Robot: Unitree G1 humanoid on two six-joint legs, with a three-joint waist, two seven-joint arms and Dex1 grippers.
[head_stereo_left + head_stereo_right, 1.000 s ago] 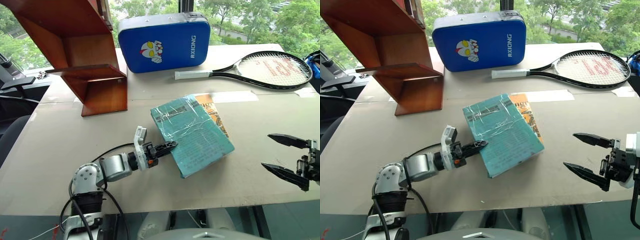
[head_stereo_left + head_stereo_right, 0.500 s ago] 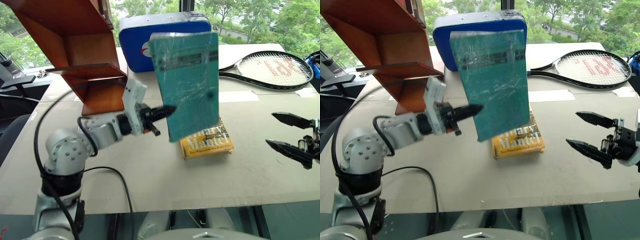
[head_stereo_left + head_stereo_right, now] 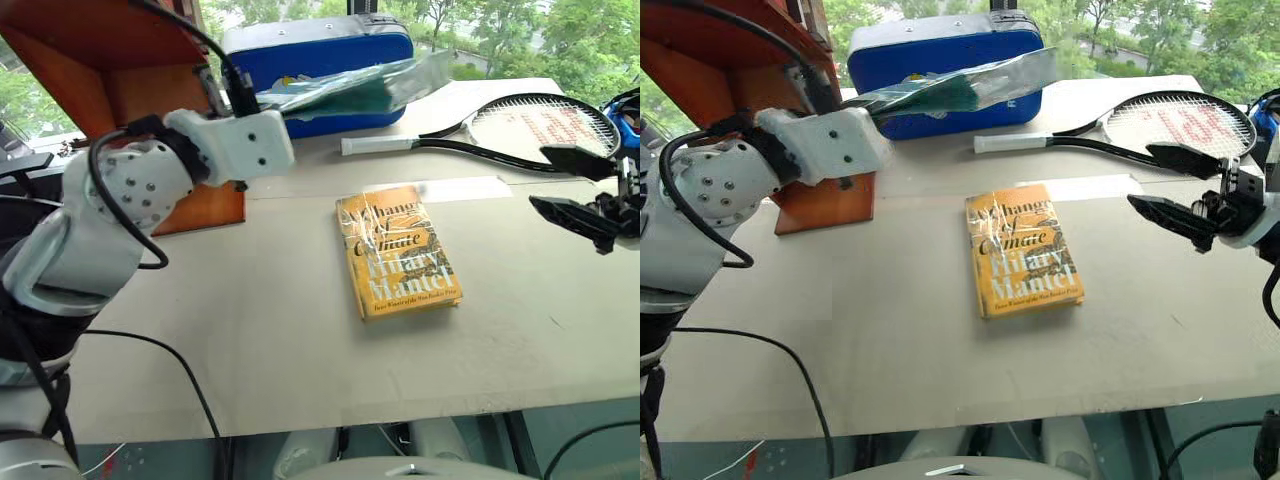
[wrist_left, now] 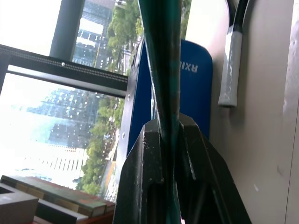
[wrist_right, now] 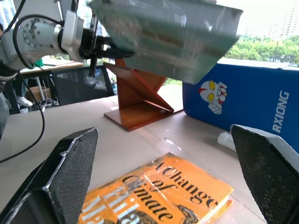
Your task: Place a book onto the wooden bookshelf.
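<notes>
Left gripper (image 4: 169,140) clamped on book (image 3: 345,92) edge, book held flat in air before blue case (image 3: 310,40). Right gripper (image 3: 572,186) spread wide, empty, right of orange book (image 3: 398,251).

You see book (image 3: 350,90) aloft before padded case (image 3: 320,40), right of wooden bookshelf (image 3: 110,50); second book (image 3: 397,251) on table (image 3: 250,340), racket (image 3: 520,125) behind it.

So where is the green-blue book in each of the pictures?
Left eye view: the book is held up flat, near the top, in front of the blue case.
Right eye view: same spot, near the top.
Left wrist view: edge-on, pinched between the black fingers.
Right wrist view: hanging across the top.
Shared landmark: the blue case.
</notes>
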